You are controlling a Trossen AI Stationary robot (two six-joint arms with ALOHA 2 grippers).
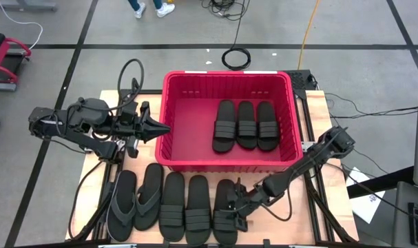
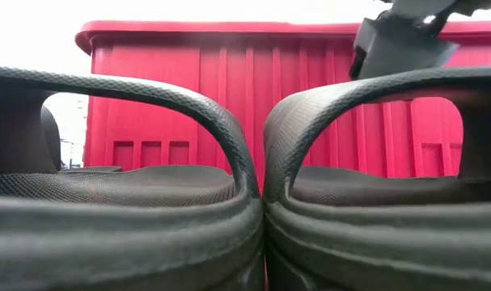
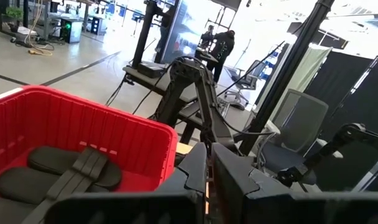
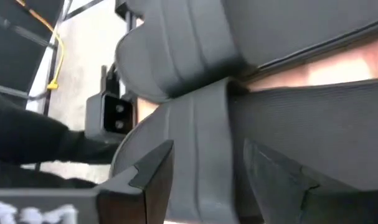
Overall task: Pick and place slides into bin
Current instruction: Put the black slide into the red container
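Right gripper (image 1: 234,204): low over the rightmost slide (image 1: 225,210) of the row in front of the bin (image 1: 227,81); its fingers (image 4: 152,177) stand apart, one to each side of that slide's ribbed strap (image 4: 198,134), the strap in the gap between them.
Left gripper (image 1: 158,128): at the bin's left wall, tips at its rim, fingers closed together, holding nothing.
Slides inside the bin: three black strapped ones (image 1: 246,125), side by side toward the bin's right half.
Slides outside the bin: five in a row just along the bin's front wall, two thong flip-flops (image 1: 136,202) at the left end, three strapped ones beside them.
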